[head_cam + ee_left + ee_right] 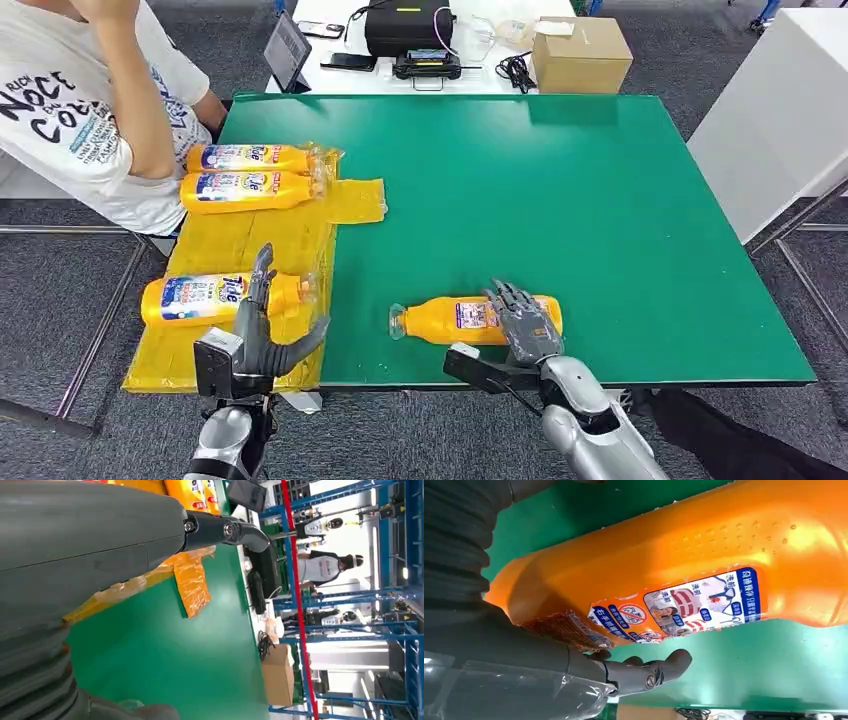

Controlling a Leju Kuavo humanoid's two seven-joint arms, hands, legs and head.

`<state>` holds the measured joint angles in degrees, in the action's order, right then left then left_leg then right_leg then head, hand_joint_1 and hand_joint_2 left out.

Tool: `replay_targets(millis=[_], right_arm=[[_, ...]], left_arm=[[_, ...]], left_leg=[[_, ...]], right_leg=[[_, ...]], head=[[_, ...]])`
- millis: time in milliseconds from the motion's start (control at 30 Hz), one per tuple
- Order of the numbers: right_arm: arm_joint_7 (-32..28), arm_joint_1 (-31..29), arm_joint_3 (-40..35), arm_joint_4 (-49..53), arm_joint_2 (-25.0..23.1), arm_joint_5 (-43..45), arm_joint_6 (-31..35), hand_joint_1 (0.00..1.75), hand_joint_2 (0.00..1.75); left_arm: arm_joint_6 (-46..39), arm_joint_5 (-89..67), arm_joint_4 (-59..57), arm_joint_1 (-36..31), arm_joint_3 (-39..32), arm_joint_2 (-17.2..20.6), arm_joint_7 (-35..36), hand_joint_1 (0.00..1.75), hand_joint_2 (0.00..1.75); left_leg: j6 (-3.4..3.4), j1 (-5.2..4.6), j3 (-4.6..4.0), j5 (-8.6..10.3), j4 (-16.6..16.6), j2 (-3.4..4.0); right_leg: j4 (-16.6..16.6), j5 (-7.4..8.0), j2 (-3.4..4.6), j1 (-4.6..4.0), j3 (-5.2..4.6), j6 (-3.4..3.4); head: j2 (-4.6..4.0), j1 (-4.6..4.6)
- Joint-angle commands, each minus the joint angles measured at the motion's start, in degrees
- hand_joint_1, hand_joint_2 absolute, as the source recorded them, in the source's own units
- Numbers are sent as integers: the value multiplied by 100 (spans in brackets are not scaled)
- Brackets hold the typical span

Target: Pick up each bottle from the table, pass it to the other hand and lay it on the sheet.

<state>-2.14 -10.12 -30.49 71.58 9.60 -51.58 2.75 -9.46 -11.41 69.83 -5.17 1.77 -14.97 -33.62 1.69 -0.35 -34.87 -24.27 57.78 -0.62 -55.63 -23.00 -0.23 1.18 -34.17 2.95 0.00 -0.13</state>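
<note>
Bottle (pixel 470 320) lies seemingly under right hand's (pixel 527 325) fingers (pixel 659 670).

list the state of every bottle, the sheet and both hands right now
bottle on the green table: lying on its side, right hand's fingers on it, not lifted
bottle nearest the robot on the sheet: lying flat
two far bottles: lying side by side on the sheet
yellow sheet: spread flat at the table's left edge
left hand: open, holding nothing
right hand: resting on the bottle, grip unclear
</note>
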Motion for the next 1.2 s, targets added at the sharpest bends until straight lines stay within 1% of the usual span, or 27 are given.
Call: replay_targets(millis=[33, 67, 100, 133, 167, 367, 433, 533, 600, 633, 733, 867, 1133, 1200], right_arm=[[99, 72, 123, -314, -96, -60, -27, 0, 175], [93, 105, 181, -313, -140, -40, -13, 58, 175], [93, 117, 177, -318, -143, -40, -14, 145, 175], [97, 111, 173, -352, -142, -47, -30, 164, 175], [111, 93, 139, -413, -116, -63, -81, 173, 175], [94, 65, 107, -622, 17, 36, -275, 175, 175], [209, 149, 93, -534, 16, -90, -177, 175, 175], [232, 182, 81, -483, 19, -110, -187, 175, 175], [232, 182, 81, -483, 19, -110, -187, 175, 175], [232, 182, 81, -483, 19, -110, -187, 175, 175], [261, 171, 31, -435, 79, -117, -328, 175, 175], [194, 165, 12, -551, 111, -1, -436, 175, 175], [190, 171, 13, -559, 119, 4, -438, 175, 175], [112, 189, 19, -530, 112, 114, -450, 175, 175]], left_arm=[[-4, 10, -372, -152, 18, 54, 33, 0, 175], [-3, 7, -368, -159, 14, 47, 29, 0, 175], [-2, 7, -368, -163, 16, 44, 29, 0, 175], [1, 2, -387, -175, 20, 42, 29, 0, 175], [17, 5, -421, -189, 26, 40, 33, 0, 175], [25, 5, -528, -223, 41, 56, 30, 0, 175], [-4, 44, -466, -180, 0, 45, 34, 0, 175], [5, 44, -419, -156, -2, 59, 34, 0, 175], [5, 44, -419, -156, -2, 59, 34, 0, 175], [5, 44, -419, -156, -2, 59, 34, 0, 175], [14, 46, -399, -179, -17, 70, 34, 0, 175], [36, 32, -464, -214, 1, 78, 41, 0, 175], [36, 31, -469, -216, 4, 75, 41, 0, 175], [36, 37, -497, -235, -1, 73, 40, 0, 175]], left_leg=[[-11, 7, 25, -9, -3, 0], [-9, 6, 20, -5, -6, -2], [-13, 10, 28, -10, -3, -2], [-10, 5, 20, -5, -6, -4], [-14, 11, 28, -11, -2, -3], [-13, 11, 32, -9, -5, -5], [-6, 4, 20, -2, -6, -8], [-13, 11, 40, -7, -8, -9], [-7, 5, 29, -3, -6, -9], [-11, 9, 39, -6, -7, -8], [-10, 8, 37, -5, -5, -9], [-11, 11, 43, -6, -6, -12], [-8, 6, 45, -3, -7, -11], [-8, 7, 48, -3, -7, -12]], right_leg=[[7, -8, -3, -8, 29, -13], [7, -5, -4, -6, 22, -11], [8, -10, -5, -11, 32, -16], [7, -7, -6, -6, 23, -12], [6, -11, -6, -12, 33, -17], [11, -9, -9, -12, 37, -16], [8, -4, -11, -5, 21, -8], [15, -9, -13, -13, 43, -16], [10, -5, -11, -6, 31, -9], [13, -8, -12, -10, 42, -14], [11, -7, -12, -9, 40, -13], [15, -8, -15, -12, 49, -15], [14, -5, -14, -7, 46, -10], [14, -6, -15, -8, 50, -11]], head=[[0, 0], [0, 0], [0, 0], [0, 0], [0, 0], [0, 0], [0, 0], [0, 0], [0, 0], [0, 0], [0, 0], [0, 0], [0, 0], [0, 0]])
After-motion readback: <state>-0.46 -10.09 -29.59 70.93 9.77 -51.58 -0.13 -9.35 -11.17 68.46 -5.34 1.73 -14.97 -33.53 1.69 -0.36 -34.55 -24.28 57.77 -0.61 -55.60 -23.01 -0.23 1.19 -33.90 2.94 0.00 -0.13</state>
